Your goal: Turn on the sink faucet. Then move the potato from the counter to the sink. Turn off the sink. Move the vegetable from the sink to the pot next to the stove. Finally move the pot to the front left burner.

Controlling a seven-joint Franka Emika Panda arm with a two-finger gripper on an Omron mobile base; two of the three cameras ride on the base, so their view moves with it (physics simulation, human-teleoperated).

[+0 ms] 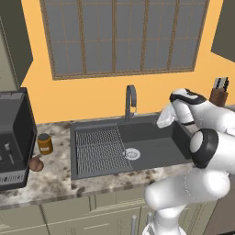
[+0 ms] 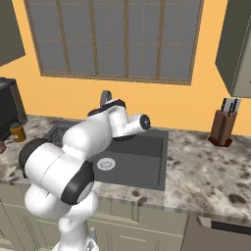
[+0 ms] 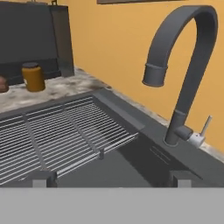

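At far left on the tabletop, potato sitting beside the amber jar, well away from the sink, so not moved yet. Further right, faucet with its small lever at the base, no water visible. Rightmost, pincer spread wide, hovering over the basin and aimed toward that lever, probably lining up to flip it on.
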